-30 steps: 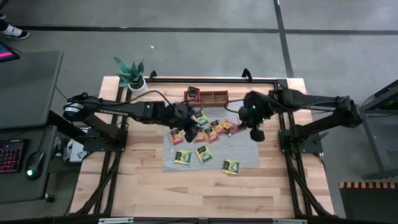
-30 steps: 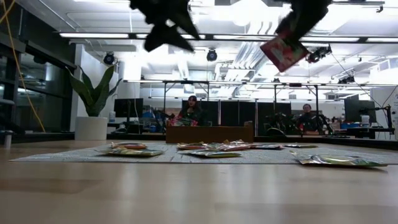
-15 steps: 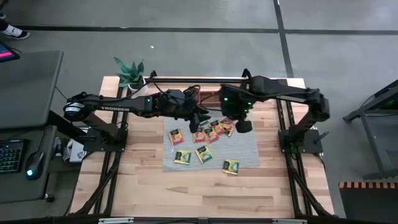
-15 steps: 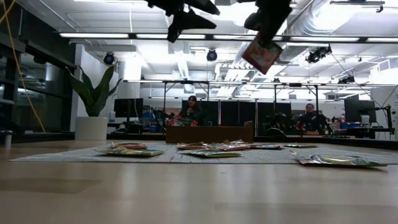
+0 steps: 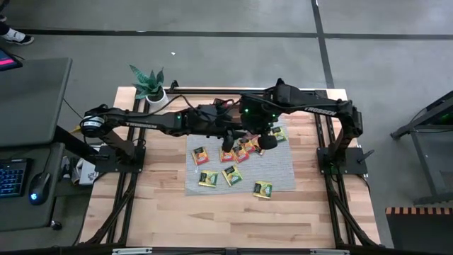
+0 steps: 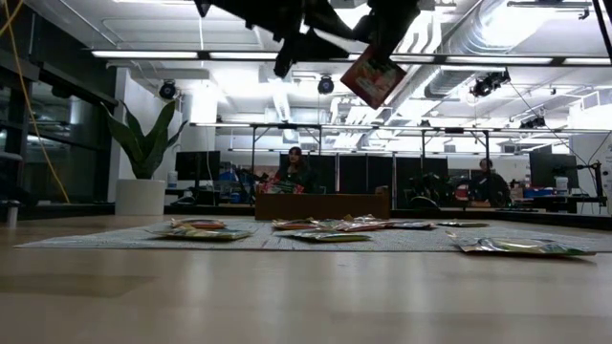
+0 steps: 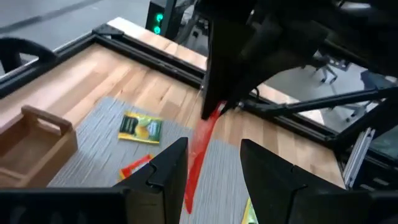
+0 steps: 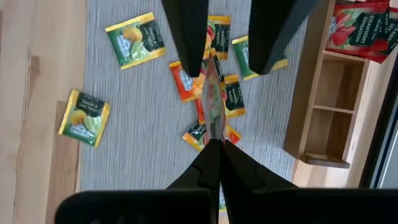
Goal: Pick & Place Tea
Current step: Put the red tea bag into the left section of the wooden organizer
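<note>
My right gripper (image 8: 214, 144) is shut on a red tea sachet (image 6: 373, 76), high above the grey mat (image 5: 283, 170) in the low view. My left gripper (image 7: 214, 171) is open and points at the right one. Its two fingers (image 8: 186, 37) stand on either side of that sachet (image 7: 198, 146), and I cannot tell whether they touch it. Several yellow, green, orange and red sachets (image 8: 134, 38) lie flat on the mat. The wooden tray (image 8: 323, 112) stands at the mat's far edge, with red sachets (image 8: 360, 28) in one end compartment. My right gripper pinches the red sachet between its two fingers by its upper edge (image 6: 380, 53), coming from above and pointing down. The sachet is lifted clear of the mat. It hangs below the fingers, tilted, and shows edge-on (image 8: 214, 118) in the right wrist view.
A potted plant (image 5: 150, 85) stands at the table's far left corner. The tray (image 6: 320, 205) sits behind the scattered sachets. Bare wood lies near the table's near edge (image 5: 226, 219). People sit at desks in the room beyond (image 6: 292, 167).
My right gripper has carried the red sachet toward the table's left, up to my left gripper, staying high above the mat. My left gripper has moved toward the far edge and tipped further up from a downward slant, nearer to level, to point at the sachet. The sachets on the mat have not moved.
</note>
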`<control>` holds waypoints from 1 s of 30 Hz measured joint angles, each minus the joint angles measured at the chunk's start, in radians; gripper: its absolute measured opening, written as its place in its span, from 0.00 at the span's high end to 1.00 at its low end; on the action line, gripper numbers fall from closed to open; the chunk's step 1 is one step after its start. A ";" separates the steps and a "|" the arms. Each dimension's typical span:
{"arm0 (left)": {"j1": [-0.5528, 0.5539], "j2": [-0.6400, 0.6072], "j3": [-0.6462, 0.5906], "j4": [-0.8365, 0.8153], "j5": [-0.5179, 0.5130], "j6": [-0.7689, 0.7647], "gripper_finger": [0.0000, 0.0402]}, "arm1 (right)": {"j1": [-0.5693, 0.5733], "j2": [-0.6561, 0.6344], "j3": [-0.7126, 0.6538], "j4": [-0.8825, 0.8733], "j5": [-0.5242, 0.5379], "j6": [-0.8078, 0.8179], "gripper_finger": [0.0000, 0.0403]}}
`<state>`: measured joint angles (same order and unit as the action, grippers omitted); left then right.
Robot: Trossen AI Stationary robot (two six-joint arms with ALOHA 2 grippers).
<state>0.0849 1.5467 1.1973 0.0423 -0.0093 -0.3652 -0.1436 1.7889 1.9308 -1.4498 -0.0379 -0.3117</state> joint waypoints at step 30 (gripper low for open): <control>0.001 0.061 0.009 0.098 0.002 0.091 0.63 | 0.000 -0.001 -0.001 0.056 -0.023 0.018 1.00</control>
<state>0.0859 1.6073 1.2060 0.1402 -0.0078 -0.2741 -0.1432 1.7878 1.9301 -1.3939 -0.0606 -0.2933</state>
